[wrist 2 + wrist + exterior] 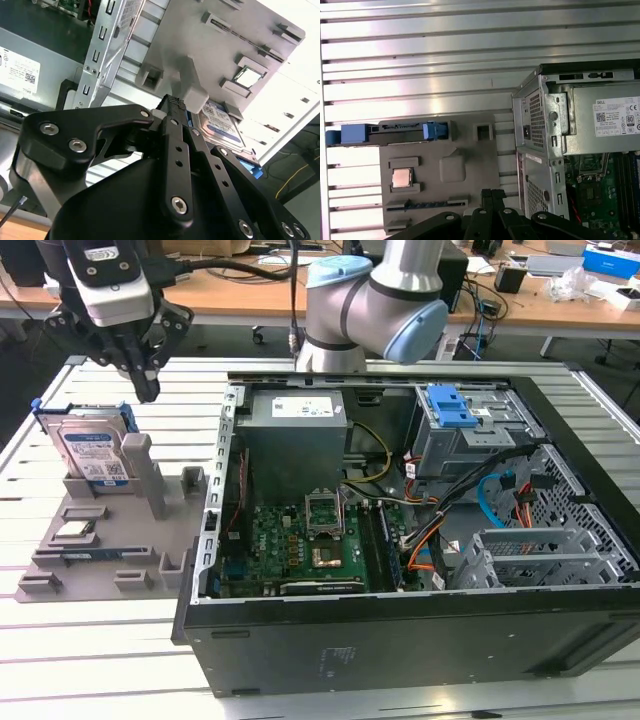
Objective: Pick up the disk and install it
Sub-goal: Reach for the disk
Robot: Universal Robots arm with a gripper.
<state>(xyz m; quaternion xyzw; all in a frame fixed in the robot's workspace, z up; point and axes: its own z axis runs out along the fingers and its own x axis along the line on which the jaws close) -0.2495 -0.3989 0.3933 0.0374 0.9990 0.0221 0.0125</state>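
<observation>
Tool (147, 388) hangs above the gray holder (110, 550) on the bench (120, 670), off the PC case's (400, 660) open side, twd the exterior view's left. Fingers are pressed together w/ nothing between them, tips pointing down. In both wrist views the tips (176, 104) (493, 192) meet the same way.

Disk (92, 452) is not picked up. It stands upright on edge in a slot at the holder's far end, label facing the exterior cam, blue carrier around its sides. Tool is above it and a bit twd the exterior view's right, near but apart, approx. over the holder's tall gray post (140, 475). First wrist view looks down on the disk's top edge (395, 129), w/ a blue carrier end at each side. Second wrist view has the disk's label face (222, 125) just past the fingertips, beside the post.

Holder (470, 165) also carries a small square chip (75, 530) (402, 178) in a pocket, plus other pockets.

PC case lies on its side w/ the cover off: green mainboard (300, 540), gray power supply (295, 435), a drive cage w/ a blue latch (450, 405) on top, and loose cables. The arm's gray and blue joints (370, 300) sit behind the case.
</observation>
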